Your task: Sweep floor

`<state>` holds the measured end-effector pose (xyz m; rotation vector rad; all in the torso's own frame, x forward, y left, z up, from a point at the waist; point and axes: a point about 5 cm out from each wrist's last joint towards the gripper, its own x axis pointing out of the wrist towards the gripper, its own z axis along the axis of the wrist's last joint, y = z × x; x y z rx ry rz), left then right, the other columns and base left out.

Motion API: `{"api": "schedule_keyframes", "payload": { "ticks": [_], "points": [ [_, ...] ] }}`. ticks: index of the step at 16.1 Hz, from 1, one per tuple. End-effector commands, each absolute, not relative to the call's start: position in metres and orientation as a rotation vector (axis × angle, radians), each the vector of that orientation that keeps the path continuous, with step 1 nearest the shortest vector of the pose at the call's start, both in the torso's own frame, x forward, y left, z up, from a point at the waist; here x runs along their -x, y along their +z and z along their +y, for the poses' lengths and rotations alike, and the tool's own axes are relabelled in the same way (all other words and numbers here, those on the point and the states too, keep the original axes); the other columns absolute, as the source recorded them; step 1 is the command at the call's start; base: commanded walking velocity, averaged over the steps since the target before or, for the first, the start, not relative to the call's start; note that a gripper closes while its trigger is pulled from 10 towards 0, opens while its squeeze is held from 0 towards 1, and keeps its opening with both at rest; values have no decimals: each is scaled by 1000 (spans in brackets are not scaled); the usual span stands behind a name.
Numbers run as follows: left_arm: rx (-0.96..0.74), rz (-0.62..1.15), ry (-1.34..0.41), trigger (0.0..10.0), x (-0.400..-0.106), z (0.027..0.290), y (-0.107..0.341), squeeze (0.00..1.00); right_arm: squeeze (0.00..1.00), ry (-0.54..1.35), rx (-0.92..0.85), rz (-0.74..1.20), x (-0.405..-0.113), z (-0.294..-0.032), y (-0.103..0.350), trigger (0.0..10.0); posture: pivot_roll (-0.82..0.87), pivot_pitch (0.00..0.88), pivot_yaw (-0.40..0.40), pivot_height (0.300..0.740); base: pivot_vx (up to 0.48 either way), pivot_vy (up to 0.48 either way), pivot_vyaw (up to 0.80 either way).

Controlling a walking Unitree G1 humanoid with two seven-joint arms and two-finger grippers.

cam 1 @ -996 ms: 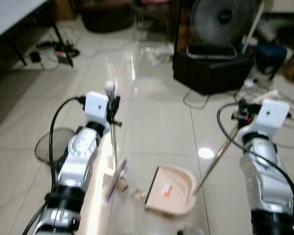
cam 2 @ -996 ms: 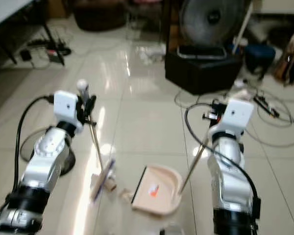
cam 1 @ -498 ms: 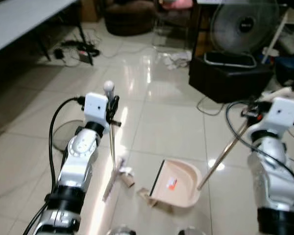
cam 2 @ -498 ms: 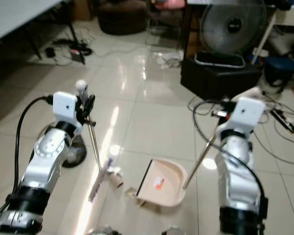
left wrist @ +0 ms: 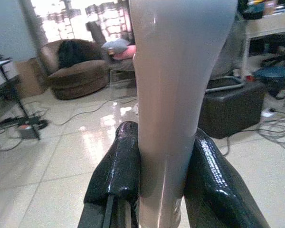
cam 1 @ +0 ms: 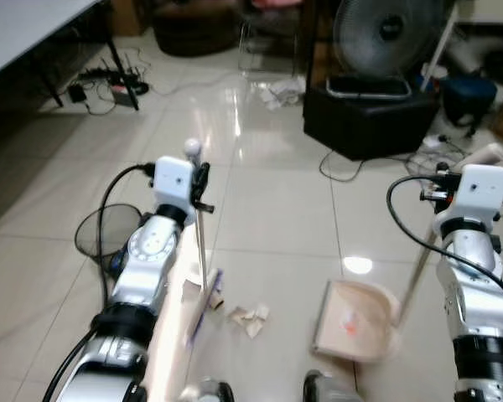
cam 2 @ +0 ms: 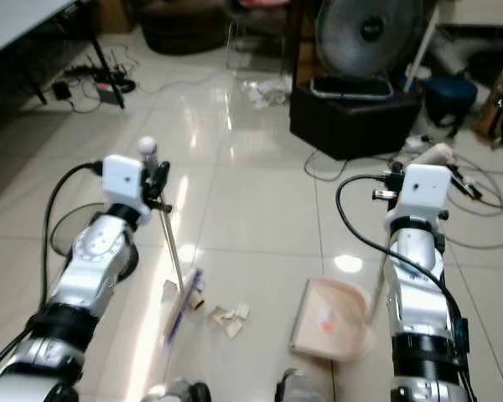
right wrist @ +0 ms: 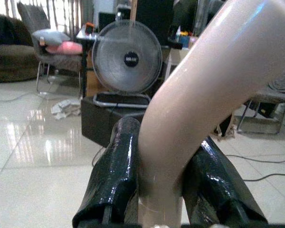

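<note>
I am holding the broom (cam 2: 174, 260) in the left gripper (left wrist: 164, 156); both black fingers are pressing against its pale handle, one on each side, near the handle's top end; the stick is running down and slightly rightward to the brush head, which is resting on the tiled floor (cam 2: 251, 209) in front of the left arm. Just right of the brush head, crumpled paper scraps (cam 2: 228, 316) are lying loose on the tile, apart from the dustpan (cam 2: 329, 320).

I am gripping the dustpan's long handle (right wrist: 199, 95) in the right gripper (right wrist: 165, 161); the fingers are clamping the curved beige tube from both sides; the pan itself is sitting on the floor beside the right arm, its open mouth facing the scraps, with bare tile between them.

Ahead, a standing fan (cam 2: 362, 33) is sitting on a black box (cam 2: 352, 117); cables (cam 2: 478, 209) are trailing over the floor on the right; a table (cam 1: 25, 33) is standing at far left with a power strip (cam 1: 109, 79) under it.
</note>
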<state>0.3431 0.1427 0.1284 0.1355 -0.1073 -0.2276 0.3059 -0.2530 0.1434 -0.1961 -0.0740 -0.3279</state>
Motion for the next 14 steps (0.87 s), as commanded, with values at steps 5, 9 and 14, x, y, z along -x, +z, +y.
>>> {"api": "schedule_keyframes", "payload": {
  "ticks": [5,9,14],
  "points": [
    [-105,-156,-168,10000,-346,148,130,0,0,-288,179,-199,-318,-240,153,10000,6,184,95,740,0,0,0],
    [-129,-167,-160,10000,-353,146,132,0,0,-275,203,-218,-330,-235,157,10000,18,207,92,740,0,0,0],
    [-105,-182,-158,10000,-359,145,132,0,0,-199,234,-246,-341,-225,157,10000,24,212,76,740,0,0,0]
  ]
}}
